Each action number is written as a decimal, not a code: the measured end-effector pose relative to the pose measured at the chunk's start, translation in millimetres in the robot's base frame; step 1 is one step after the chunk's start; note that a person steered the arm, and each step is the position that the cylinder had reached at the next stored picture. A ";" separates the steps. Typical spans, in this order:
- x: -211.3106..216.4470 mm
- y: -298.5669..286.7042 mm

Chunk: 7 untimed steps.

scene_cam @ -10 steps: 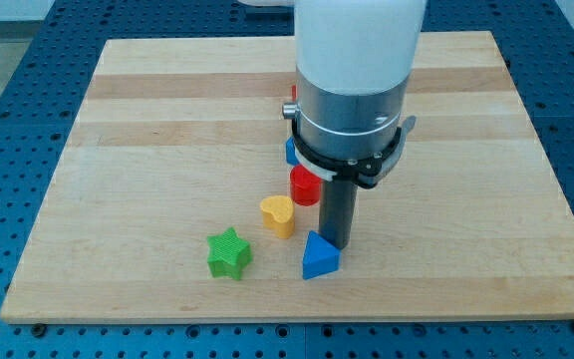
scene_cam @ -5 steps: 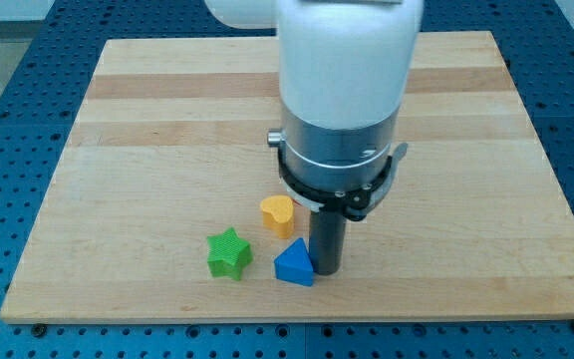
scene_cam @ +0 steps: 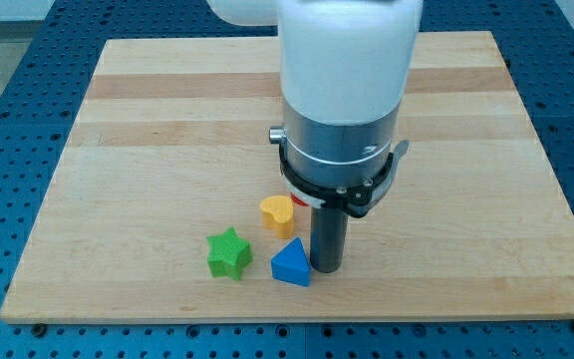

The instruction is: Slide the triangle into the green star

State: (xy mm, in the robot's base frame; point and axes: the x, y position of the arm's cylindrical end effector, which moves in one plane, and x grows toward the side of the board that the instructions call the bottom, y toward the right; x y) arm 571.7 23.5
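A blue triangle block (scene_cam: 291,264) lies near the board's bottom edge. My tip (scene_cam: 326,269) touches its right side. A green star block (scene_cam: 229,253) sits to the left of the triangle, with a small gap between them. A yellow heart-shaped block (scene_cam: 278,214) lies just above the triangle, to the left of the rod. A sliver of a red block (scene_cam: 301,200) shows behind the arm's body, which hides most of it.
The wooden board (scene_cam: 147,130) lies on a blue perforated table (scene_cam: 8,90). The arm's wide white and grey body (scene_cam: 342,110) covers the middle of the board and whatever lies behind it.
My tip moved left and down the view, pushing the blue triangle left toward the green star. The arm's body now hides most of the red block and another blue block seen earlier.
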 end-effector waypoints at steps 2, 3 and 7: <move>6.3 16.4; 11.6 18.9; 18.2 18.3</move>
State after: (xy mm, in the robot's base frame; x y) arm 589.9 41.8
